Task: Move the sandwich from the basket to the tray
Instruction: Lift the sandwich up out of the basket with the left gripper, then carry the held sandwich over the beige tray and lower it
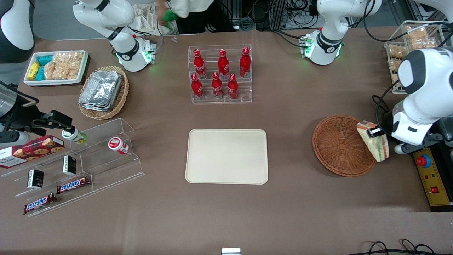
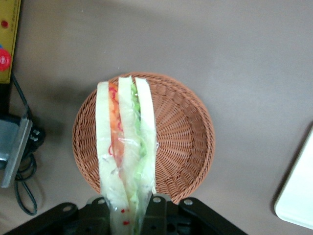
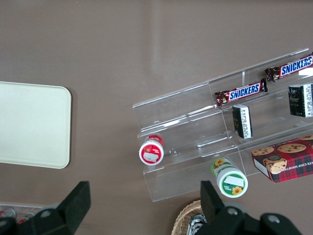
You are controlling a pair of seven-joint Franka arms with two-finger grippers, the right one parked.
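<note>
Sandwich point(image 1: 373, 145) in clear wrap is hanging clamped between the fingers of the left arm's gripper point(image 1: 374, 132), lifted clear of the round reddish-brown wicker basket point(image 1: 339, 146) and sitting above its rim toward the working arm's end of the table. In the wrist view the wedge point(image 2: 126, 152) is showing its orange-red and green filling edge-on, with the empty basket point(image 2: 181, 137) lying below it. The pickup is looking done; the carry and the set-down are remaining. The cream-beige tray point(image 1: 226, 156) is waiting bare at mid-table, well apart from the basket and nearer the front camera than the rack of red cola bottles point(image 1: 220, 75). Only its corner point(image 2: 297, 196) is showing from the wrist.
</note>
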